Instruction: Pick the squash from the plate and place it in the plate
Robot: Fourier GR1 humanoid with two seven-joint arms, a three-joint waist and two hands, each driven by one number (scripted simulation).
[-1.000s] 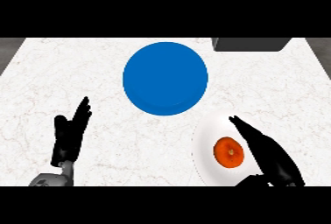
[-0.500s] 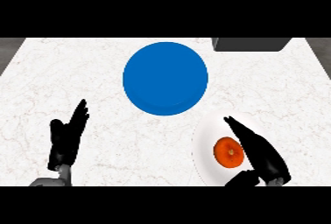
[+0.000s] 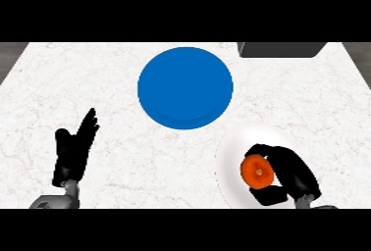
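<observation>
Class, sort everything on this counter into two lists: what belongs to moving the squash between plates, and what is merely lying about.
Part of the job:
squash
white plate under it
blue plate, bare
right hand, curled round the squash

Just there:
left hand, resting open at the lower left
dark box at the counter's far edge

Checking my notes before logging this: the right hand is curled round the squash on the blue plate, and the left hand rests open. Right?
Not quite. The head view shows the right hand curled round the squash on the white plate, not the blue plate. The left hand does rest open.
</observation>
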